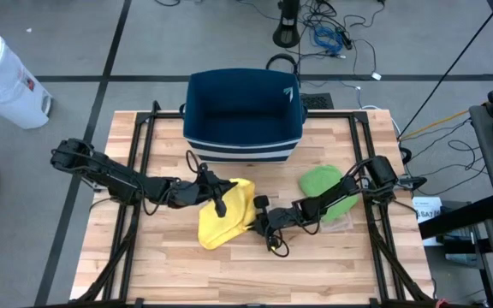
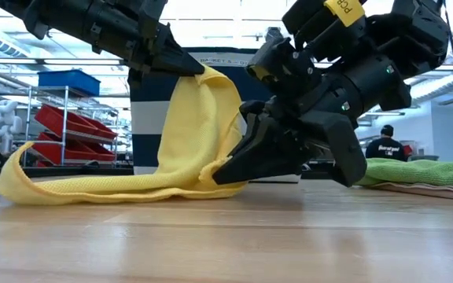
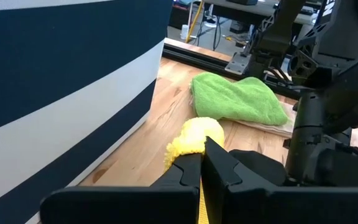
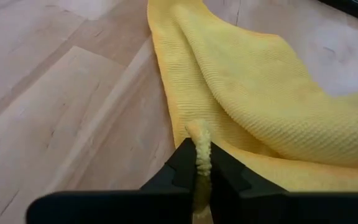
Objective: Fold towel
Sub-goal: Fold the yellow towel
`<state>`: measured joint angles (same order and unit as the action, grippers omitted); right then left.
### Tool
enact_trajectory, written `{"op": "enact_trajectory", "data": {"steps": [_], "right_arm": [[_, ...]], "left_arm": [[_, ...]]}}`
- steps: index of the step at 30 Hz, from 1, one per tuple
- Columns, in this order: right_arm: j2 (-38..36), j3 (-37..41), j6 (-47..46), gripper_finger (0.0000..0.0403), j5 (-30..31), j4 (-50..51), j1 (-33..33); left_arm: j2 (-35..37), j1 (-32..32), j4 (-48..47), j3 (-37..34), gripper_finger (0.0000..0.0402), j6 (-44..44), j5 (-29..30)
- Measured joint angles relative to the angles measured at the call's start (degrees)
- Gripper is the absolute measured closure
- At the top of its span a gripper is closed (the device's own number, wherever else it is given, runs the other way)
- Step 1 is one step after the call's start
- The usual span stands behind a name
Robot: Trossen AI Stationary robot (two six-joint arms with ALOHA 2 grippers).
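Readable writing scarce: a yellow tag (image 2: 344, 8) on the right arm's housing in the low view with dark letters, seemingly "PCB", cut off by the frame's top; white lettering on the dark back of a person (image 2: 385, 144) far off in the room, too small to read; a white label (image 1: 427, 208) with print beside the bench's right edge, illegible. Yellow towel (image 1: 226, 214) lying mid-bench, just in front of the navy bin (image 1: 243, 115) with white stripes, partly raised. Left claw (image 1: 221, 204) clamped tight on an upper fold of that towel, lifting it into a peak against the bin in the low view. Right claw (image 1: 259, 221) closed on the towel's right edge, a thin yellow rib pinched between its dark fingers (image 4: 182, 163) in the right wrist view. Only the towel's right end hidden behind the right claw in the low view; its far left end trailing flat on the wood. Green cloth (image 1: 325, 190) folded to the right, resting on a paler cloth (image 3: 267, 126) only just showing beneath it, partly covered by the right arm from above. Bench (image 1: 332, 274) of pale wooden slats with black frame rails. Beyond: grey tiled floor, loose cables, a white cylindrical bin (image 1: 2, 79) at left, red storage bins (image 2: 65, 124) on metal shelving.
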<state>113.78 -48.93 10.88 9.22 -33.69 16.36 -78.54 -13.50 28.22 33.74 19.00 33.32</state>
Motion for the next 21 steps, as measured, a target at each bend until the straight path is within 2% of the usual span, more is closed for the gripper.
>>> {"op": "enact_trajectory", "data": {"steps": [4,13,17,21], "right_arm": [[-0.84,0.02,0.24,0.0399,0.53,-0.91,0.64],[-11.9,0.02,10.44,0.0402,13.05,1.86,7.03],[-20.49,0.02,13.97,0.0402,13.19,6.92,9.91],[-29.9,0.02,14.46,0.0402,11.12,14.07,12.48]], "left_arm": [[0.0,0.0,-0.09,0.0,0.0401,-0.04,0.0],[0.0,0.15,1.23,0.0,0.0401,-2.72,0.0],[0.0,0.11,5.01,-0.02,0.0401,-6.99,-0.13],[0.0,-0.02,14.18,-0.02,0.0401,-13.73,-4.32]]}}
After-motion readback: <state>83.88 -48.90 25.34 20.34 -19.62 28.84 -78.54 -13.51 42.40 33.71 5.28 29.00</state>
